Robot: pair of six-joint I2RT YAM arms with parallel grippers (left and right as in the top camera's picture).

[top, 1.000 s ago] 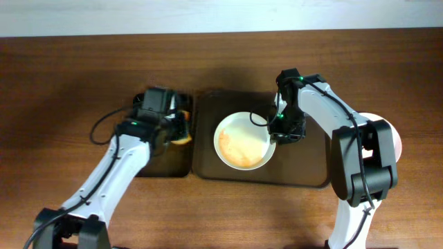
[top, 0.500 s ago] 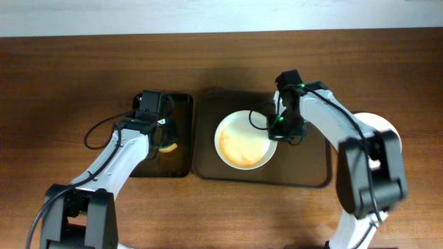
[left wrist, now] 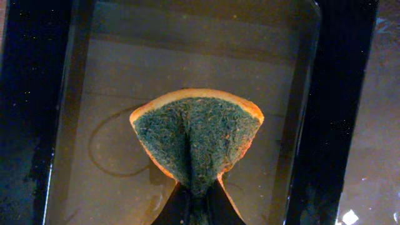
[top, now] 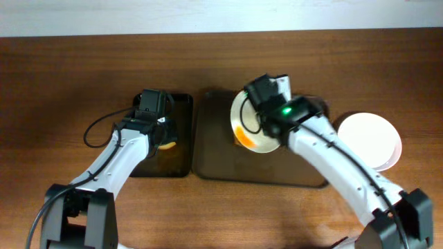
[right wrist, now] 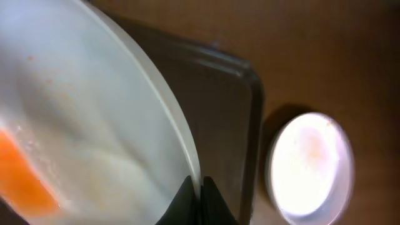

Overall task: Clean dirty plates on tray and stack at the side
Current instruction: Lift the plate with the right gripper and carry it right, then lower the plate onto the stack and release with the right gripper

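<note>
A white plate (top: 250, 131) smeared with orange sauce is tilted up over the dark brown tray (top: 214, 162). My right gripper (top: 271, 119) is shut on its rim; the right wrist view shows the rim (right wrist: 181, 150) pinched between the fingers (right wrist: 200, 190) and an orange patch at lower left. Clean white plates (top: 370, 140) are stacked on the table right of the tray, also in the right wrist view (right wrist: 309, 165). My left gripper (left wrist: 197, 203) is shut on a green-and-orange sponge (left wrist: 197, 140), held over the narrow black tray (left wrist: 306, 125).
The narrow black tray (top: 181, 162) lies just left of the brown tray, with liquid in it. A white wall edge runs along the table's far side (top: 221, 17). Wooden table (top: 69, 83) surrounds both trays.
My right gripper has lifted and tilted the sauced plate up off the brown tray. The right arm swung clear, uncovering the stacked plates. The left arm has barely moved.
</note>
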